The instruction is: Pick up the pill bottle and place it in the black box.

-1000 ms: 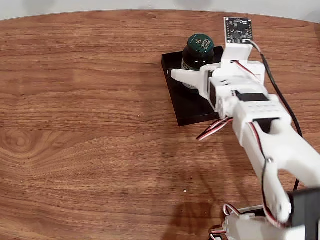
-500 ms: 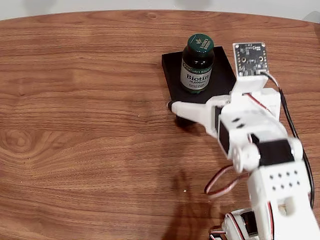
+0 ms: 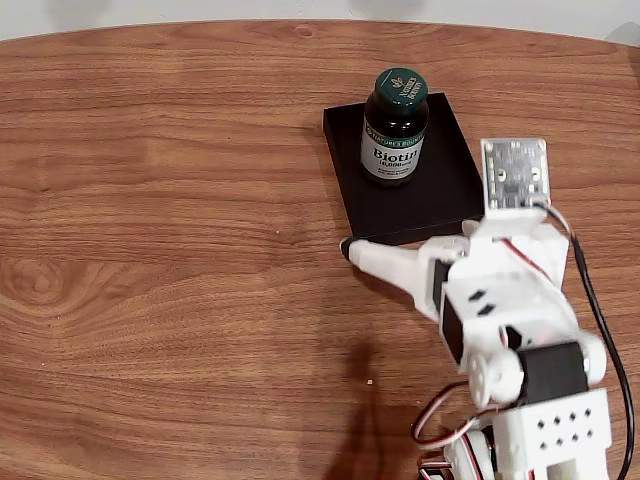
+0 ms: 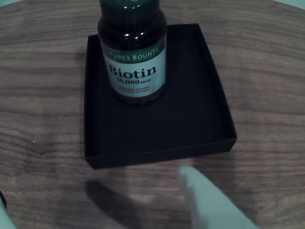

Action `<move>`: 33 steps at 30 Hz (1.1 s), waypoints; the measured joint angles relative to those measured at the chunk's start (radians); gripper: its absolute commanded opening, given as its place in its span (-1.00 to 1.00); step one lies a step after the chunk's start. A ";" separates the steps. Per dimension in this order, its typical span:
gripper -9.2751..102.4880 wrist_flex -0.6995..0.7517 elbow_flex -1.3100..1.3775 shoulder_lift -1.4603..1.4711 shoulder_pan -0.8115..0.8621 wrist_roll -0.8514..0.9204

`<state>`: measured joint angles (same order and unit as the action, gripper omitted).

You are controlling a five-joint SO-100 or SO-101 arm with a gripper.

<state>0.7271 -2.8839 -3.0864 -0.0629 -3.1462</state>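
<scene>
The pill bottle [image 3: 395,125], dark green with a green cap and a white "Biotin" label, stands upright in the far part of the black box [image 3: 430,200]. The wrist view shows the pill bottle [image 4: 133,57] at the back left of the black box [image 4: 190,124]. My gripper [image 3: 372,257] hovers over the wood just in front of the box's near edge, apart from the bottle. It is open and holds nothing. In the wrist view one white finger [image 4: 209,200] shows at the bottom right, and the other barely enters at the bottom left corner.
A wooden table [image 3: 150,250] stretches wide to the left of the box. The white arm and its base [image 3: 520,380] fill the lower right of the fixed view, with a small circuit board [image 3: 515,172] standing above the wrist.
The gripper has drawn back toward the near side of the table, off the box. The bottle stays upright in the box.
</scene>
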 measured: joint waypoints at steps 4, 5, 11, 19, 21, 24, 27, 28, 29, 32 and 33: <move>-0.03 0.049 -0.114 -0.175 0.021 -0.014; -0.03 0.052 -0.124 -0.195 0.029 -0.015; -0.10 0.064 -0.161 -0.233 0.077 -0.017; -0.82 0.304 -0.163 -0.233 0.100 -0.051; -0.83 0.399 -0.163 -0.233 0.097 -0.072; -0.83 0.545 -0.163 -0.233 0.097 -0.057; -0.83 0.626 -0.161 -0.250 0.087 -0.025; -0.83 0.629 -0.160 -0.250 0.081 -0.014; -0.83 0.629 -0.160 -0.250 0.074 -0.005; -0.83 0.629 -0.158 -0.252 0.058 0.025; -0.83 0.629 -0.158 -0.252 0.055 0.043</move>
<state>1.3560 -3.0419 -3.3379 -0.0077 -3.1032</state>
